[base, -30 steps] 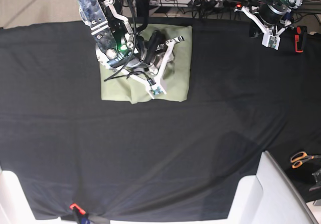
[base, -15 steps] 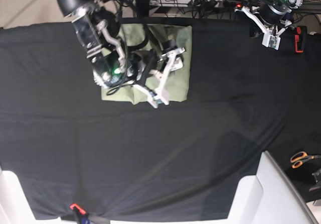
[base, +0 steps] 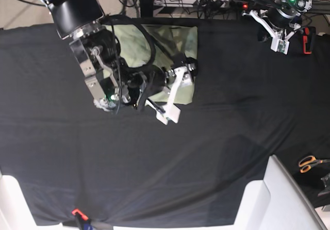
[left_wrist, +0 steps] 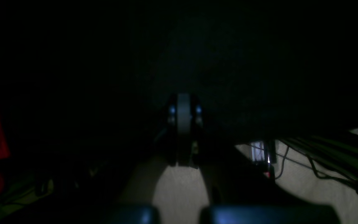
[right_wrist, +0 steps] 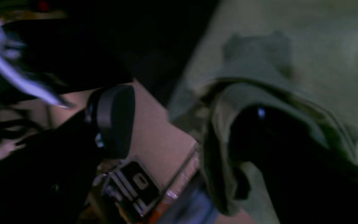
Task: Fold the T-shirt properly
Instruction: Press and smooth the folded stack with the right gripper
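Base view: one T-shirt, pale sage green, lies folded into a rough rectangle on the black table cloth, at the cloth's far edge and left of its middle. The right arm covers much of the shirt, so the fold's near-left part is hidden.

The right gripper is spread wide. In its wrist view one dark finger stands clear of the fabric, while the other is draped by a loose lip of the T-shirt. The jaws are not pinched on anything; the cloth only hangs over that finger. The picture is blurred, so whether the layer is hooked or just resting cannot be told.

The left gripper sits well apart, over the cloth's far right corner. Its wrist view is very dark, but its fingers look pressed together with nothing between them.

Handling, as a judgement: light, limp cotton with no stiffness, which slides easily on the cloth and lets layers slip apart. Best taken at an edge or corner, pinching all layers together rather than mid-panel.

Count: one T-shirt, two grippers, one pair of orange-handled scissors off the cloth's right edge, one red clamp by the left gripper.
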Robot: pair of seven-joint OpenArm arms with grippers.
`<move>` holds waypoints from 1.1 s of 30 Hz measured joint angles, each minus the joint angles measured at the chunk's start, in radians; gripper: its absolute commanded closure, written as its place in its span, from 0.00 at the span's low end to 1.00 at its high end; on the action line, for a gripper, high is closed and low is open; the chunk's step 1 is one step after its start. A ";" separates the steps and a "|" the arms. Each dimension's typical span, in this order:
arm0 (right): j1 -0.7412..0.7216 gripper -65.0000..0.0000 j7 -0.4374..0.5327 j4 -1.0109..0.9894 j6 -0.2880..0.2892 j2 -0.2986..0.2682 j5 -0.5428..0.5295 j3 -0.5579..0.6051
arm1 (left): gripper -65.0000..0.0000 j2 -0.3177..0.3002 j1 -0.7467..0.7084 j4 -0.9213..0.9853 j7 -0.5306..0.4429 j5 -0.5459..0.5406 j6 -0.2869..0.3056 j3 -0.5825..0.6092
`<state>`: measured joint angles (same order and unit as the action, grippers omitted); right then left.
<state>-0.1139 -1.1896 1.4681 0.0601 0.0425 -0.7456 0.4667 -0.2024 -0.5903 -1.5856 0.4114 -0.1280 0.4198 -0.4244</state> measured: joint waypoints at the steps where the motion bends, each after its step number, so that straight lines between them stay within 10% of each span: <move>1: -0.005 0.33 0.000 -0.007 0.000 0.001 -0.012 0.000 | 1.00 0.000 0.003 0.000 0.001 0.000 0.000 0.000; 33: -0.157 0.33 -0.026 -0.266 -0.071 0.010 -0.351 0.062 | 1.00 -0.023 0.047 0.011 0.007 0.000 0.000 -0.001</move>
<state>-0.2707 -1.2156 1.2022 -0.0105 0.0521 -1.0962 0.5285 -0.2249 -0.5430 -1.5749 0.4183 -0.1276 0.4202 -0.4255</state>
